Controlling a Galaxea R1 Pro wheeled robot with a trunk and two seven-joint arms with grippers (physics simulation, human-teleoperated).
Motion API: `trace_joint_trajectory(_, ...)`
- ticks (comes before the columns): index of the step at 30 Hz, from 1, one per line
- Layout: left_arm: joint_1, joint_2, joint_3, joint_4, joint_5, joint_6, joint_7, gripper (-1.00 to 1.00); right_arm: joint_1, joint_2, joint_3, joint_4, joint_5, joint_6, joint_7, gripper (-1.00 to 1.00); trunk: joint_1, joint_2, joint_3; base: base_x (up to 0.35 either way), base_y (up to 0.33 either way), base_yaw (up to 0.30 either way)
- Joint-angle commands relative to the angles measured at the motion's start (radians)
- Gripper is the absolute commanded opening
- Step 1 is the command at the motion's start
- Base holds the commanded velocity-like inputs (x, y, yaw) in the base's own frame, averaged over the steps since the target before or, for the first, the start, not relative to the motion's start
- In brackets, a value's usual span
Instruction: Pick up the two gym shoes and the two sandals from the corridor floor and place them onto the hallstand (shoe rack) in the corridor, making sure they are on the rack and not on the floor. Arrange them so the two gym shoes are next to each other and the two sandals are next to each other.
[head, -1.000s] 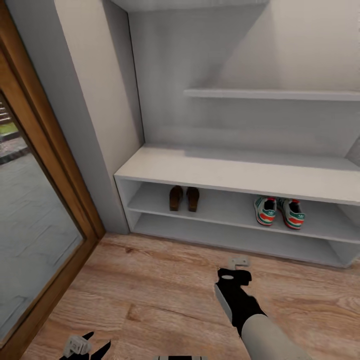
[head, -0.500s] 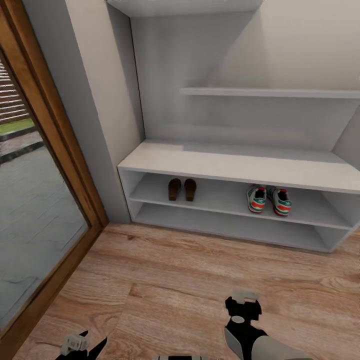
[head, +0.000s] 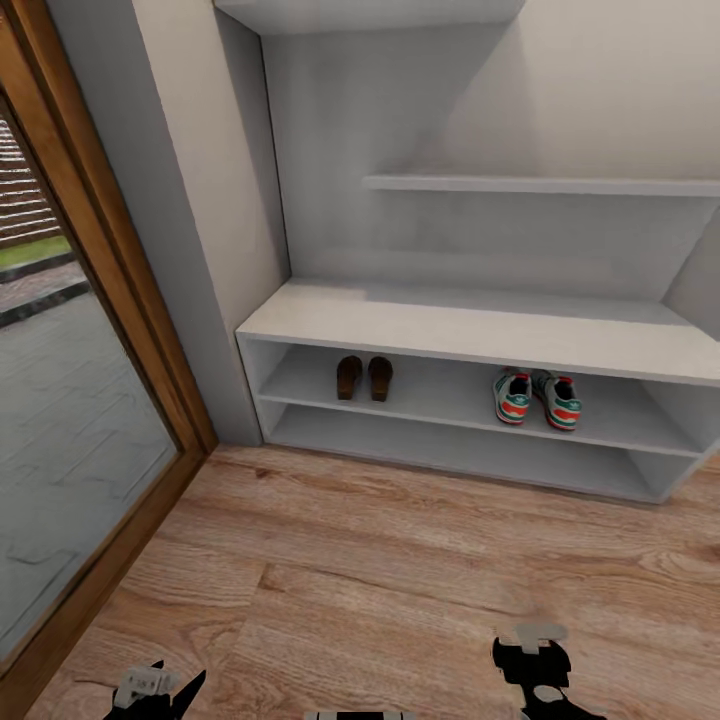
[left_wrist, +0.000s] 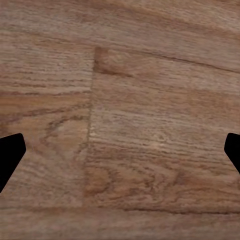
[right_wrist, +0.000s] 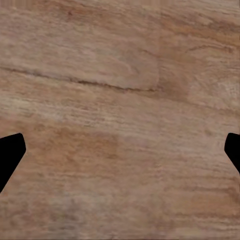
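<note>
1. Shoes number four, all on the upper of the two low shelves of the hallstand (head: 470, 335): two sandals (head: 364, 378) side by side toward its left end, two gym shoes (head: 537, 398) side by side toward its right, the pairs well apart.
2. Above the bench top, one wall shelf (head: 540, 185) runs to the picture's right edge and a second, higher shelf (head: 370, 10) sits at the top edge.
3. The lower shoe shelf lies bare, as does the bench top.
4. The corridor floor (head: 400, 560) spreads open between the rack and the robot; a wood-framed glass door (head: 90, 420) bounds it on the left, just beside the rack's side wall.
5. The left gripper (head: 155, 690) and right gripper (head: 540, 650) sit low at the head view's bottom edge, well short of the rack.
6. Each wrist view looks straight onto wood planks, with dark fingertips (left_wrist: 10, 155) (right_wrist: 10, 155) at opposite edges: both pairs spread wide, holding nothing.
</note>
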Motion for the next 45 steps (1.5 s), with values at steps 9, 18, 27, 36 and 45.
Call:
trace_joint_trajectory(9,-0.001,0.001,0.003,0.002,0.007,0.001,0.023,1.00,0.017,-0.059,0.000,0.001,0.004,-0.031,0.154,1.00,0.000,0.000,-0.001,0.000,0.000,0.000)
trace_joint_trajectory(18,-0.001,0.001,0.003,0.001,0.006,0.001,0.028,1.00,0.018,-0.061,0.000,0.001,0.004,-0.034,0.160,1.00,-0.002,0.000,0.011,0.000,0.000,0.000)
trace_joint_trajectory(27,0.001,0.004,0.007,0.015,0.009,0.001,0.044,1.00,0.024,-0.058,0.000,0.001,0.005,-0.034,0.157,1.00,-0.006,0.002,0.046,0.000,0.000,-0.196)
trace_joint_trajectory(36,0.002,0.003,0.009,0.059,0.013,-0.019,0.166,1.00,0.042,-0.057,-0.001,0.001,0.004,-0.035,0.157,1.00,-0.010,0.005,0.080,0.000,0.000,-0.261)
trace_joint_trajectory(45,0.002,0.004,0.016,0.094,0.014,-0.026,0.217,1.00,0.071,-0.059,-0.001,0.001,0.005,-0.050,0.156,1.00,-0.041,0.061,0.109,0.000,0.000,-0.265)
